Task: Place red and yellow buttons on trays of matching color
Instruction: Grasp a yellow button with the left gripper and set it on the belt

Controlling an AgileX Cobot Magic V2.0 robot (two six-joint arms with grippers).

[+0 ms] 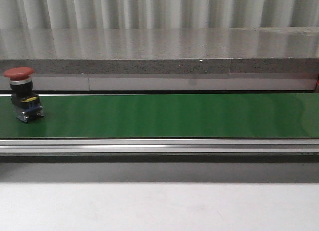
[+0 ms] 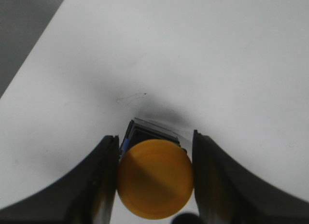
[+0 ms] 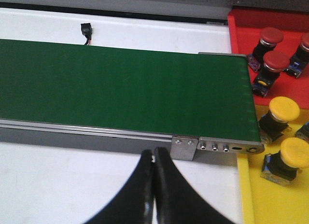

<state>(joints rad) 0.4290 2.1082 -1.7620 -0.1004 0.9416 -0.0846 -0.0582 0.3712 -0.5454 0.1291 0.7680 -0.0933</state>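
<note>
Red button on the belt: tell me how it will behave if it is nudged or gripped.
The red button stands upright with a wide cap over a narrower body, so it looks top-heavy and apt to tip if pushed high. Its domed cap seems smooth, probably slippery; the blocky base likely grips better. It looks rigid.

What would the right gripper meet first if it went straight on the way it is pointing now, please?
Most likely the metal end bracket of the conveyor, which lies right ahead of the shut right gripper. Depth is unclear, so it might pass above the bracket and reach the green belt instead.

Green conveyor belt [image 1: 164,115] carries 1 red button [image 1: 23,94].
</note>
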